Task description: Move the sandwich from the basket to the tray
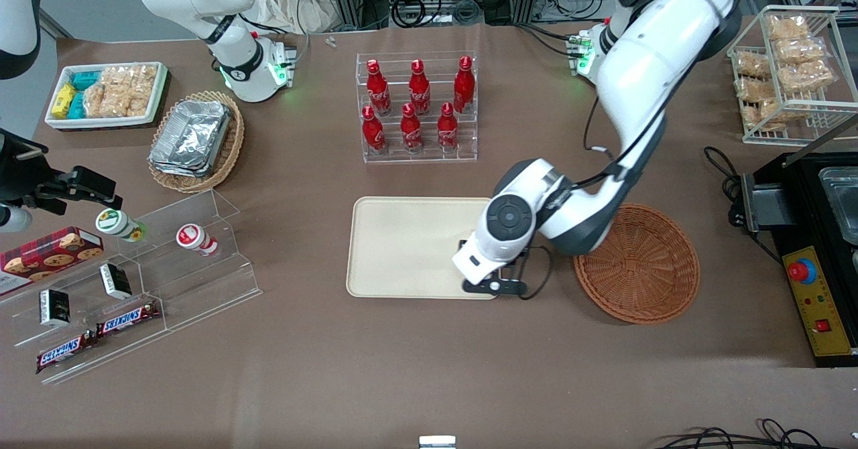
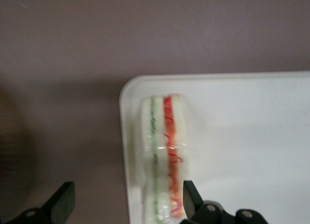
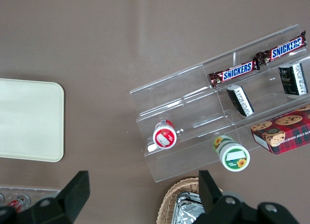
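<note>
The sandwich [image 2: 162, 156], a wrapped white wedge with a green and a red stripe, lies on the tray [image 2: 242, 137] close to its rounded corner. My left gripper [image 2: 127, 191] is open above it. One fingertip [image 2: 190, 197] is beside the red-striped face and the other [image 2: 63, 200] stands well off over the brown table. In the front view the gripper [image 1: 495, 285] hangs over the cream tray's [image 1: 402, 248] corner nearest the basket, and the wrist hides the sandwich. The reddish woven basket [image 1: 637, 265] beside the tray holds nothing.
A clear rack of red bottles [image 1: 417, 107] stands farther from the front camera than the tray. Toward the parked arm's end are a stepped acrylic stand [image 1: 134, 281] with snacks, a tan basket of foil trays [image 1: 194, 141] and a white bin [image 1: 104, 94]. A black machine [image 1: 814, 234] sits beside the basket.
</note>
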